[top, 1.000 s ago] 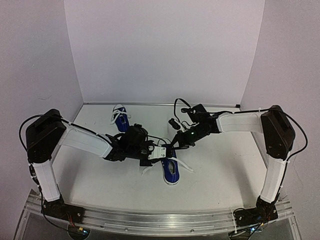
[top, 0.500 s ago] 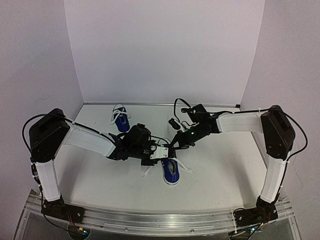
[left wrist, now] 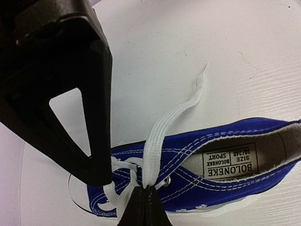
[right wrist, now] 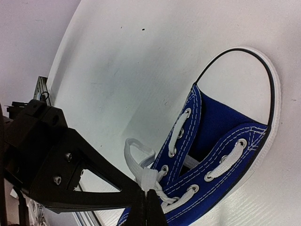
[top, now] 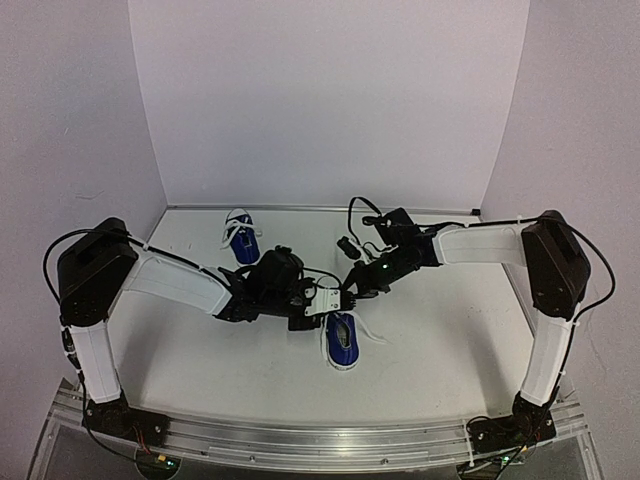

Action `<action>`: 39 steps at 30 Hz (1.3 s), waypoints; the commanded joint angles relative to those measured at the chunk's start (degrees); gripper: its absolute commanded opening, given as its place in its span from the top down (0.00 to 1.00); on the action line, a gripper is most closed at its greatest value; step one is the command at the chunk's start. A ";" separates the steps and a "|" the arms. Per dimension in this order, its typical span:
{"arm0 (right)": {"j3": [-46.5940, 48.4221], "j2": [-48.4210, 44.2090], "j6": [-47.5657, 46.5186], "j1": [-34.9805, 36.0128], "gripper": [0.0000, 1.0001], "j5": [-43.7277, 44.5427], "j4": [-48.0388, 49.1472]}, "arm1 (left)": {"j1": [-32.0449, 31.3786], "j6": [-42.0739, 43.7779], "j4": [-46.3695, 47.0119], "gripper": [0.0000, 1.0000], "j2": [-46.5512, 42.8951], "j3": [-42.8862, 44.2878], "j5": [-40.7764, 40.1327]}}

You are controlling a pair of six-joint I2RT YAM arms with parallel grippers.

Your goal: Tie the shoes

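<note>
Left tool (left wrist: 144, 197) is pinched shut on the lace strand (left wrist: 174, 117), right tool (right wrist: 146, 200) on the loop (right wrist: 136, 150), both meeting over the shoe (top: 342, 342). It lies lengthwise toward me, so I'd pull them apart sideways.

A white table (top: 200, 360) is filling the lower middle of the frame. Pale walls (top: 330, 100) are enclosing it on three sides, and a metal rail (top: 320, 440) is running along the bottom edge.

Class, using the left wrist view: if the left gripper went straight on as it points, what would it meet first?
Shut on the white flat lace, the left gripper aims at the eyelet row of the blue canvas sneaker just beyond its tips; likely that first, though depth is unclear.
</note>
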 commanded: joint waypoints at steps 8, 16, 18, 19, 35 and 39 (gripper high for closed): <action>-0.51 -0.96 0.74 -0.08 1.00 -1.77 2.64 | 0.13 -9.40 9.20 1.00 2.95 0.71 -2.62; -0.79 -0.99 1.20 0.03 1.00 -2.15 3.09 | 0.24 -14.58 15.28 1.00 4.15 -1.64 -6.25; -0.83 -0.99 1.20 0.01 1.00 -2.27 3.09 | 0.34 -16.26 16.54 1.00 4.24 -2.18 -7.10; -0.86 -1.00 1.22 0.01 1.00 -2.33 3.09 | 0.39 -16.79 16.93 1.00 4.37 -2.33 -7.43; -2.05 -0.43 3.42 1.18 0.96 -7.69 6.33 | 0.84 -24.43 29.61 1.00 7.51 -6.18 -8.84; -3.06 -0.29 3.61 1.33 0.88 -10.30 7.02 | 0.84 -24.64 31.00 1.00 7.92 -6.76 -8.84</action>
